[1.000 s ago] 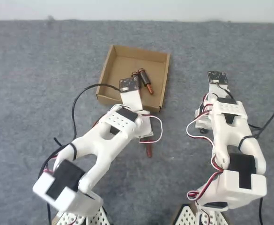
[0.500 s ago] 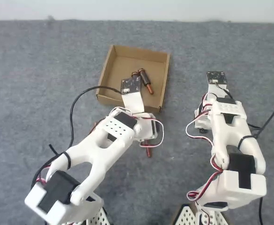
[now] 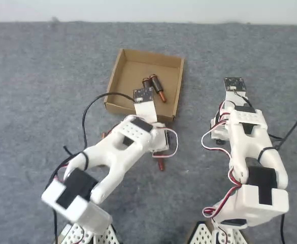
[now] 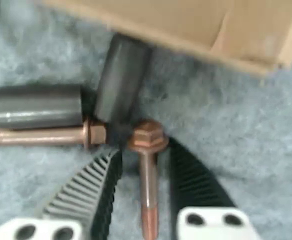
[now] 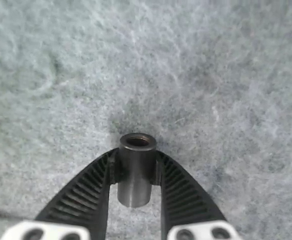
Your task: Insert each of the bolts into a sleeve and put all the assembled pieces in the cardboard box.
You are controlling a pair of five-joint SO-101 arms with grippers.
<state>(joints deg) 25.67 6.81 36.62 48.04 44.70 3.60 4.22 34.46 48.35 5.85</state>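
While wide astride a bolt [image 4: 147,180], left tool [image 4: 144,148]; right tool [image 5: 136,156] tight on sleeve [image 5: 134,185].

The white plastic left arm [image 3: 123,152] stretches forward to the near wall of the open brown cardboard box [image 3: 138,68], wrist tipped down just short of it. Its black ribbed left gripper [image 4: 142,150] stands parted, one jaw on each side of a copper-coloured hex-head bolt [image 4: 146,165], with a gap at both sides of the shank. The white plastic right arm [image 3: 250,142] is extended well apart from the box, off its right side in the high view, wrist bent downward. Its black ribbed right gripper [image 5: 136,160] is clamped on a dark cylindrical metal sleeve [image 5: 135,175], both jaws pressed against its sides.
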